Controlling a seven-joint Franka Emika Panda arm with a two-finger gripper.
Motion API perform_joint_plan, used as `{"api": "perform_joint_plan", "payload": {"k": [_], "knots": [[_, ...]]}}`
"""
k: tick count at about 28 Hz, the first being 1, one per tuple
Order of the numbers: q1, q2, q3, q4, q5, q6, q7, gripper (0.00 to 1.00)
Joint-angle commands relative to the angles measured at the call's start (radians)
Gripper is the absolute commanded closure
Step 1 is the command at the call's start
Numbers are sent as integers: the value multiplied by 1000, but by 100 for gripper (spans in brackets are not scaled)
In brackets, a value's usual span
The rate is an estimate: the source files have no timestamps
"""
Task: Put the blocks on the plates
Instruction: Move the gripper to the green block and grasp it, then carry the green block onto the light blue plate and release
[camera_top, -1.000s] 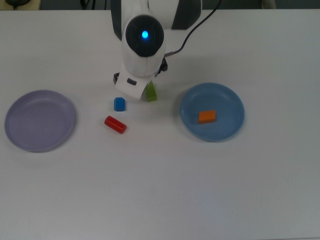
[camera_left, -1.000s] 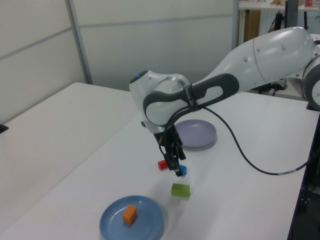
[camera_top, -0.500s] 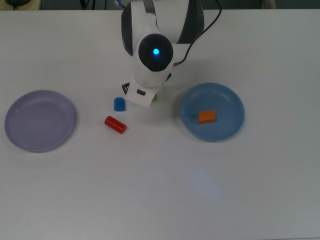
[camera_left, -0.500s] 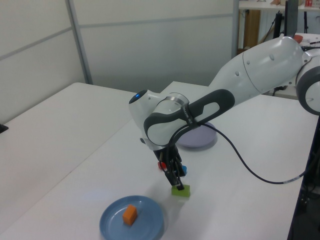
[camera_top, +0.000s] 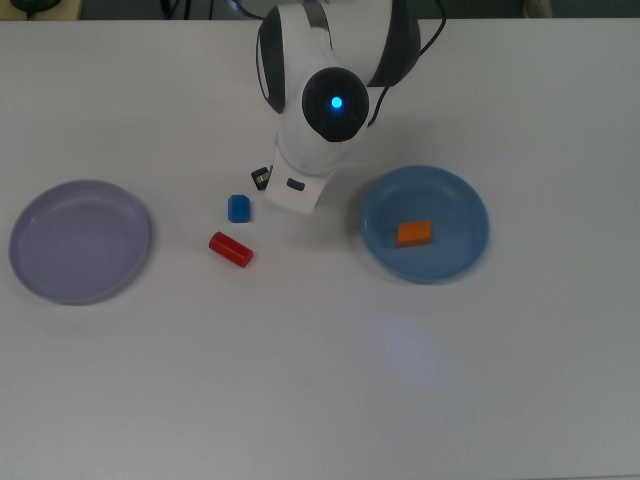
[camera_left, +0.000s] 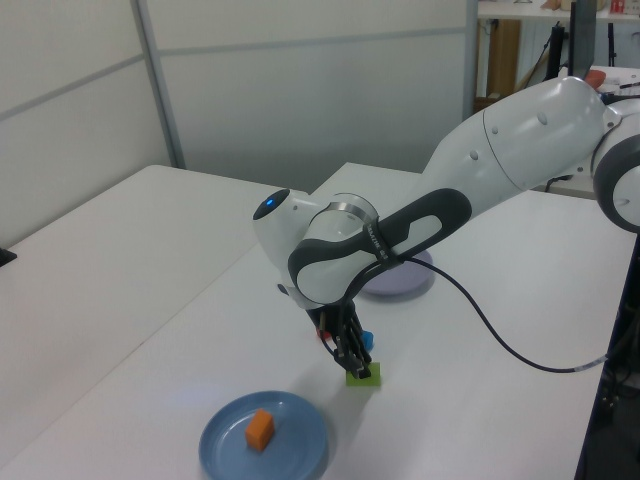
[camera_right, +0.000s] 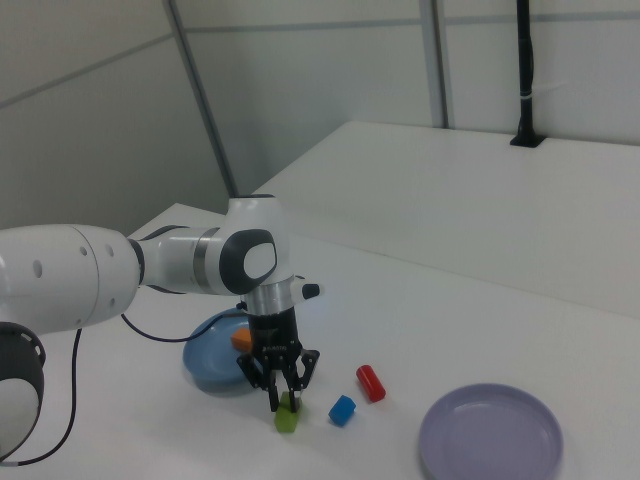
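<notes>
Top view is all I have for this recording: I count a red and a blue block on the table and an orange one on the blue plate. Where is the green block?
Observer: The green block lies on the table right under the gripper, so the arm hides it from above.
Operator: Is the gripper down at it?
Observer: Yes. In the right view the fingers are partly closed and reach down to the block's top, one on either side.
Operator: Is it lifted?
Observer: No, in the left view the green block rests on the table, beside the blue plate.
</notes>
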Motion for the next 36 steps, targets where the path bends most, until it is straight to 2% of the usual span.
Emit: {"api": "perform_joint_plan", "payload": {"k": [1,5,11,17,23,24,27,30,36], "knots": [[20,-24,-5,-49,-41,40,21,81],[19,-26,-5,-48,-41,41,21,85],[17,-75,-5,-35,-30,29,21,82],[48,-101,22,-5,-19,33,72,81],[169,-47,33,61,-27,70,185,76],[207,-23,33,81,-36,98,222,76],[250,22,33,110,-39,142,280,76],[275,62,33,147,-41,178,342,76],[276,66,33,152,-39,227,363,73]]}}
